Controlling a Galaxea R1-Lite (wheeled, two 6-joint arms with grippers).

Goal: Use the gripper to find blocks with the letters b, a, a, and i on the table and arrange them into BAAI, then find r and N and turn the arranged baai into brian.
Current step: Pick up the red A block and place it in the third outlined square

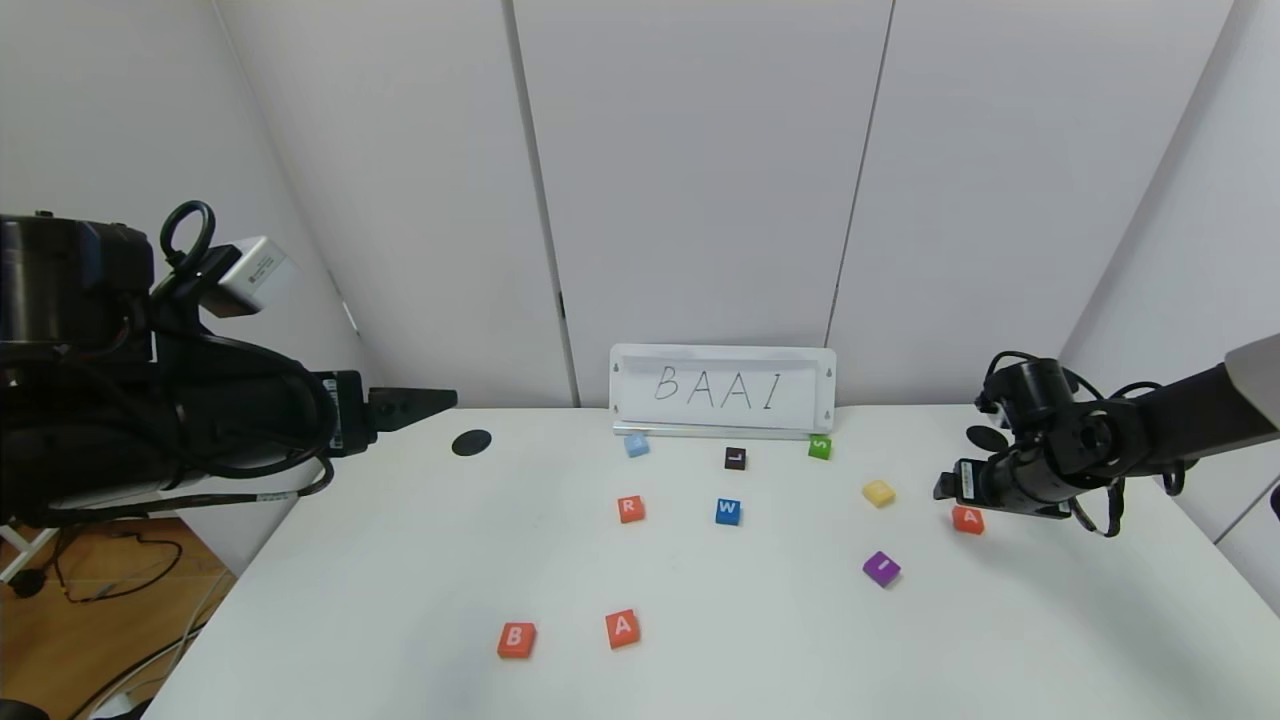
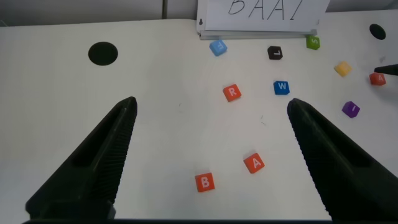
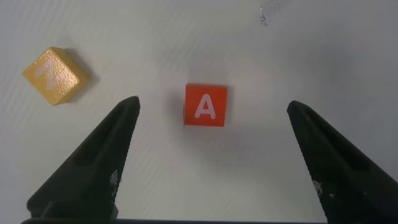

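- Hovering over the right side of the desk (image 1: 400, 600), the right hand (image 3: 211, 155) is seen with fingers spread wide, clamped on nothing; one orange-red A tile (image 3: 206, 105) lies flat between and beyond the fingertips, untouched.
- That A tile (image 1: 967, 519) is just below the right hand (image 1: 945, 487) in the head view; its letter reads squarely in the right wrist view.
- Yellow N tile (image 3: 52, 75) is set near that A, rotated diagonally; its pale letter is hard to make out. In the head view the yellow tile (image 1: 878, 492) shows no readable letter.
- Purple I tile (image 1: 881, 568) is placed nearer the robot than the yellow one, turned corner-on, letter stroke slanted.
- B tile (image 1: 516, 639) and second A tile (image 1: 622, 628) are laid side by side near the front edge, apart, the A tilted slightly.
- R tile (image 1: 630, 508) is found mid-desk, beside the blue W tile (image 1: 727, 511), not touching.
- Left hand (image 2: 211, 162) is held raised off the left side of the desk, fingers wide apart, nothing between them; in the head view it is shown with a large part of the arm, which is cut off by the frame edge.
- Sign lettered BAAI (image 1: 722, 390) is stood at the back; the light blue tile (image 1: 636, 445), dark L tile (image 1: 735, 458) and green S tile (image 1: 819, 447) are lined up just in front of it. Light blue tile's letter cannot be read.
- One black hole (image 1: 471, 442) is seen at back left; a second is mostly visible beside the right arm.
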